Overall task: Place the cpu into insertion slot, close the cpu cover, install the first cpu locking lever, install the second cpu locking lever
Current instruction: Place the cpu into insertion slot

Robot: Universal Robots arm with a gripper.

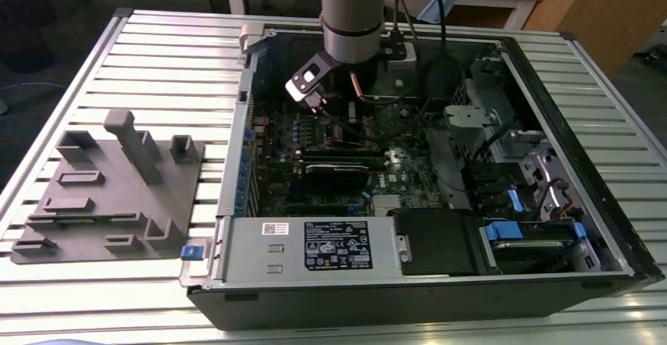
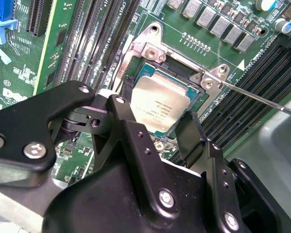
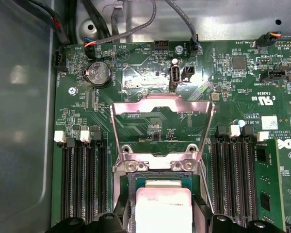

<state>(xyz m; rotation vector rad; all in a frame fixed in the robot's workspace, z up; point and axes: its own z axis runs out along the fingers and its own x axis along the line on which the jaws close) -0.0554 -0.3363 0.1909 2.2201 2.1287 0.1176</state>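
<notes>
Since the cpu [image 2: 160, 99] sat squarely between the fingers, nothing lay off to either side of the claw [image 2: 156, 110]: the chip was straight beneath it, down inside the insertion slot [image 2: 177, 72]. Being square, the chip had no long axis to speak of. What counted was that the fingers [image 2: 123, 104] bore on two opposite edges of it. In both wrist views the claw was spread to just the chip's width, each finger against a side of it, and I judged it to be pinching the cpu rather than standing free. The chip's pale top looked level with the slot's metal rim, so it seemed seated or very nearly so.

The cpu cover [image 3: 136, 104] stood swung open on its hinge at one edge of the slot, its window showing bare green board. A thin locking lever [image 2: 257, 98] slanted away from one corner of the slot, unlatched. In the exterior view the arm [image 1: 360, 9] reached down into the open computer case [image 1: 417, 290] lying on the slatted surface [image 1: 156, 40].
</notes>
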